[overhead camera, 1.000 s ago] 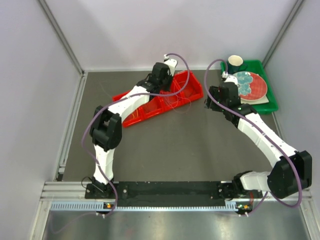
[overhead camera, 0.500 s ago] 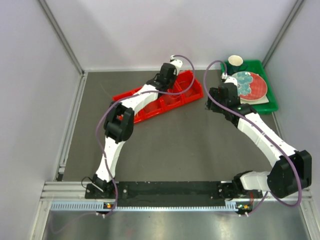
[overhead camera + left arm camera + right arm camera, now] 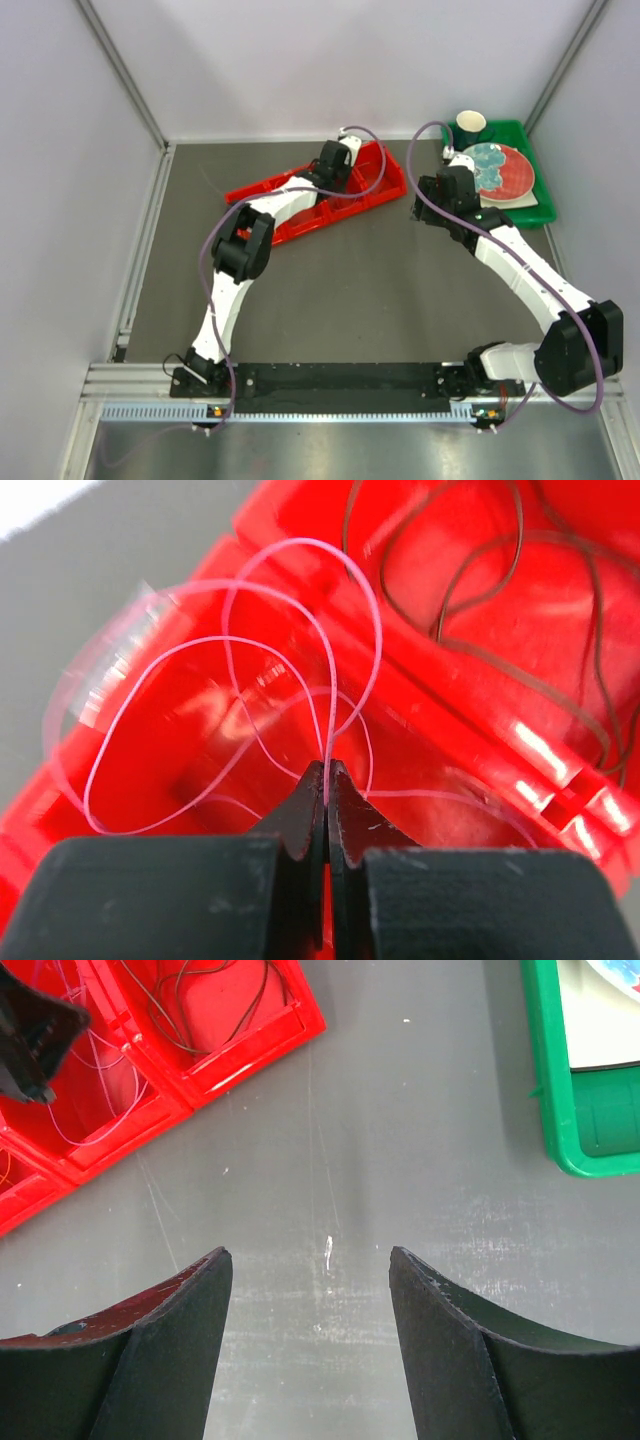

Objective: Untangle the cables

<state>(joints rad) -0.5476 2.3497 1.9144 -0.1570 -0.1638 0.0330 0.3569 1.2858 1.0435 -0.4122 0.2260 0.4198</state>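
**Operator:** Where is the cable?

**Spotter:** A pink cable (image 3: 331, 720), hair-thin, loops in wide curls above one compartment of the red tray (image 3: 480, 720). One of its strands runs straight down into your left gripper (image 3: 327, 780), whose jaws are pressed together and pinch that strand at their tips. The rest of the wire fans out to the left and upward, partly blurred, over the tray's glossy floor.

**Operator:** And the other cables?

**Spotter:** Dark cables (image 3: 470, 565) lie coiled in the neighbouring compartment, beyond the dividing wall, apart from the pink one. From your right wrist camera, more thin pink strands show in the compartment where the left gripper hangs. I cannot tell whether they are a separate wire.

**Operator:** What about my right side?

**Spotter:** Your right gripper (image 3: 310, 1260) stands with its fingers well apart and holds nothing. It hovers over the bare grey table (image 3: 400, 1160), between the red tray on its left and the green tray (image 3: 545, 1080) on its right.

**Operator:** What is the wider scene?

**Spotter:** From above, the red tray lies at an angle near the back of the table, with your left arm stretched out over it. The green tray sits in the back right corner. It carries a red plate (image 3: 515, 180) and a dark cup (image 3: 471, 126).
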